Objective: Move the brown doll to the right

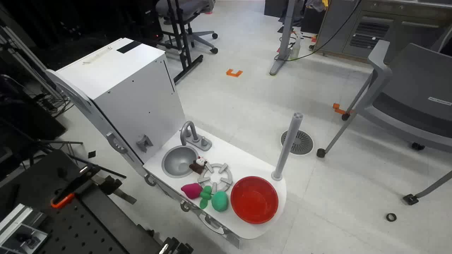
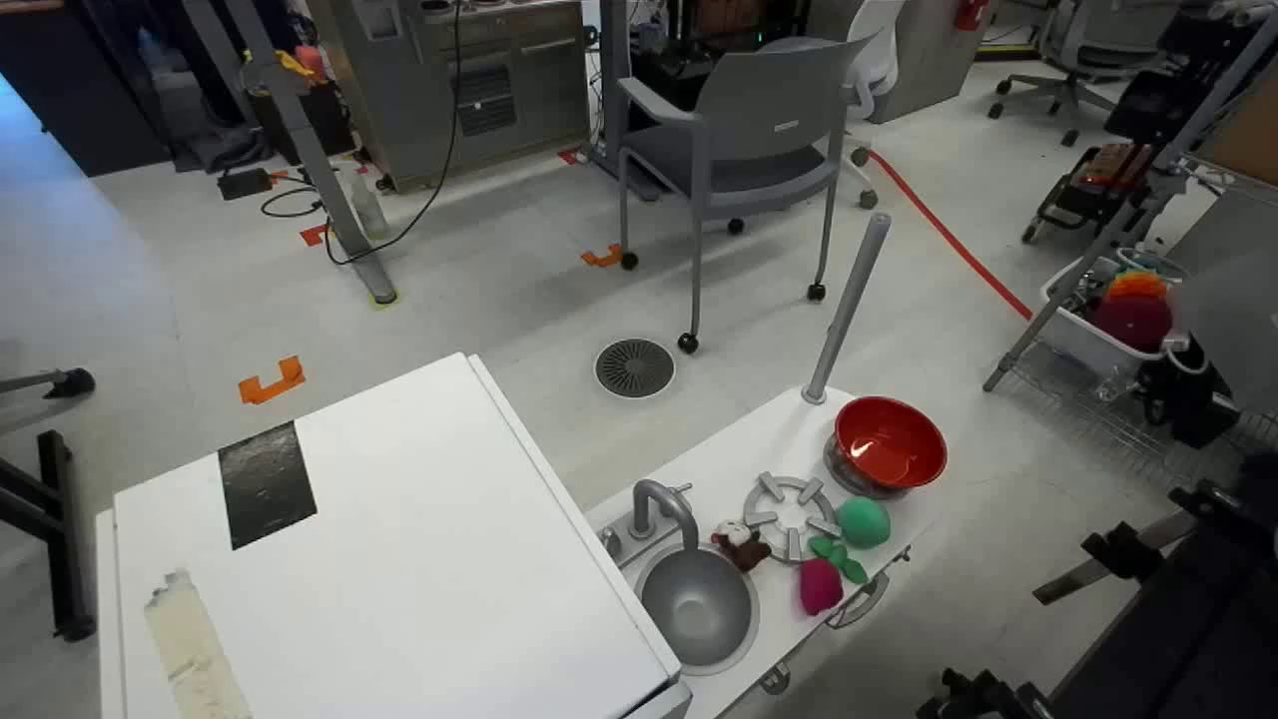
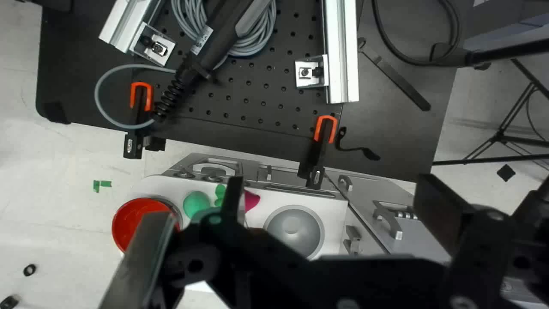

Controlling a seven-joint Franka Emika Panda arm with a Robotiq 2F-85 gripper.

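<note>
The brown doll [image 1: 196, 168] is a small lumpy soft toy with a white-and-dark head. It lies on the white toy-kitchen counter between the sink and the burner ring, and shows also in an exterior view [image 2: 749, 551]. In the wrist view it is almost wholly hidden behind the gripper; only a sliver of brown [image 3: 257, 231] shows beside the sink. My gripper [image 3: 330, 184] is open, its two fingers wide apart with nothing between them, well away from the counter. The gripper is not seen in either exterior view.
A grey sink [image 1: 179, 161] with a faucet [image 1: 189, 132], a burner ring [image 1: 216, 177], a red round dish [image 1: 255, 200], a pink piece [image 1: 192, 190] and green pieces [image 1: 220, 201] share the counter. A grey post [image 1: 287, 146] and a tall white cabinet [image 1: 141, 98] rise from it.
</note>
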